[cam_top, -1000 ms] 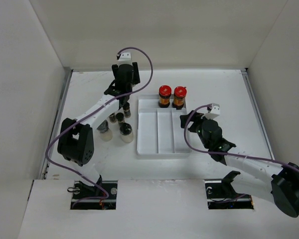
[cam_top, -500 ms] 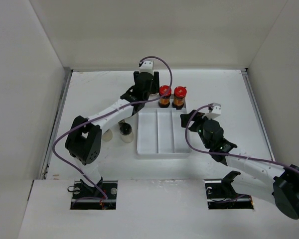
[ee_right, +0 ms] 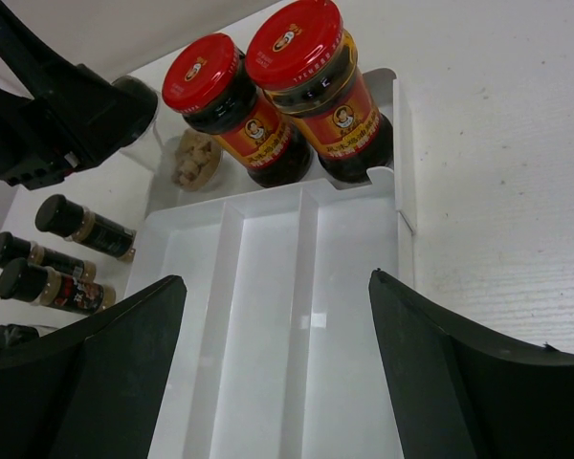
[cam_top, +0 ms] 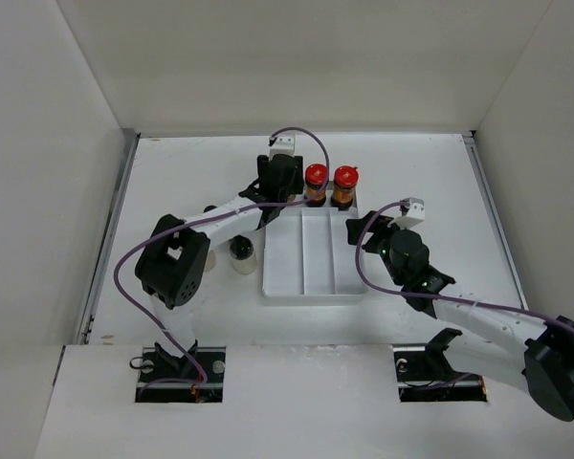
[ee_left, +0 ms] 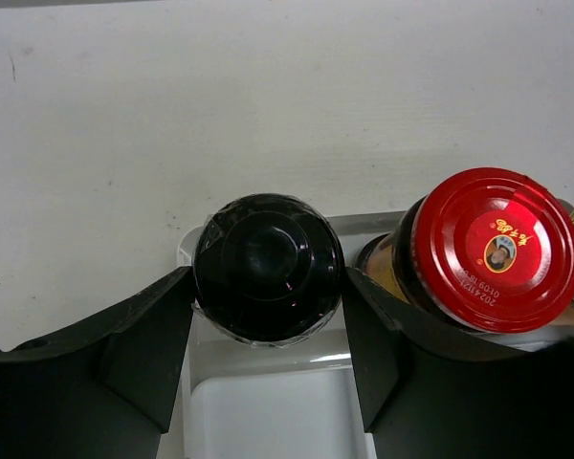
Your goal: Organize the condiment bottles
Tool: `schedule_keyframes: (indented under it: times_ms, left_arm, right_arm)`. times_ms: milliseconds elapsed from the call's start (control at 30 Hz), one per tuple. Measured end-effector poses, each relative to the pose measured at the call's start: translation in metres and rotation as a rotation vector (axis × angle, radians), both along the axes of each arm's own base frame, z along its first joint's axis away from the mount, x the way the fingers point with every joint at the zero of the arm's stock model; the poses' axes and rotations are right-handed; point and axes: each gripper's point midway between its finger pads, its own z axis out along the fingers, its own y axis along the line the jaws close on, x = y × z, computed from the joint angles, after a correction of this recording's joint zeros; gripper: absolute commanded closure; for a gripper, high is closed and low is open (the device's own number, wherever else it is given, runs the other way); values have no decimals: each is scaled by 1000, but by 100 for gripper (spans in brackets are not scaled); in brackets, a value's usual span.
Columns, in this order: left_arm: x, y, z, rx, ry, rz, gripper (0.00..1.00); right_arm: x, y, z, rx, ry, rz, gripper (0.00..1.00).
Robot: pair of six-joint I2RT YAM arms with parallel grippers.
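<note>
My left gripper (cam_top: 279, 184) (ee_left: 268, 292) is shut on a black-capped jar (ee_left: 268, 253) and holds it over the back left corner of the white divided tray (cam_top: 311, 287). The jar is right beside two red-capped jars (cam_top: 316, 184) (cam_top: 345, 184) that stand in the tray's back compartment, and I cannot tell whether it rests on the tray floor. The nearer red cap (ee_left: 497, 247) almost touches my right finger. My right gripper (cam_top: 362, 232) (ee_right: 277, 287) is open and empty above the tray's long compartments. Three slim black-capped bottles (ee_right: 77, 225) stand left of the tray.
A wider black-capped jar (cam_top: 241, 251) stands on the table just left of the tray, partly under my left arm. The tray's three long compartments (ee_right: 268, 316) hold nothing. White walls close in the table at the back and on both sides.
My left gripper has carried the black-capped jar to the right, from the group of bottles to the tray's back left corner beside the red-capped jars. The right arm has not moved.
</note>
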Motion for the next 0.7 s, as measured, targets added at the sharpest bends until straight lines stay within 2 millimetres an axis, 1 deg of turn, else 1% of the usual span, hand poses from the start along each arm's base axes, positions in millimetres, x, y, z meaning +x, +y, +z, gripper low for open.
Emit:
schedule_keyframes:
  times_ms: [267, 400, 467, 567, 633, 700]
  left_arm:
    - [-3, 5, -19, 17, 16, 13, 40]
    - [-5, 7, -25, 18, 23, 21, 30]
    - [-4, 7, -23, 11, 11, 25, 24]
    - [-4, 7, -16, -6, -13, 30, 18]
    - [-7, 9, -9, -15, -28, 29, 17]
    - [-13, 10, 4, -32, -52, 25, 18]
  right_arm:
    - [0, 0, 0, 0, 0, 0, 12]
    - [0, 0, 0, 0, 0, 0, 8]
    - [0, 0, 1, 2, -1, 0, 5]
    - [0, 0, 2, 4, -6, 0, 3]
    - [0, 0, 3, 5, -6, 0, 3]
    - [-1, 0, 4, 6, -9, 0, 3]
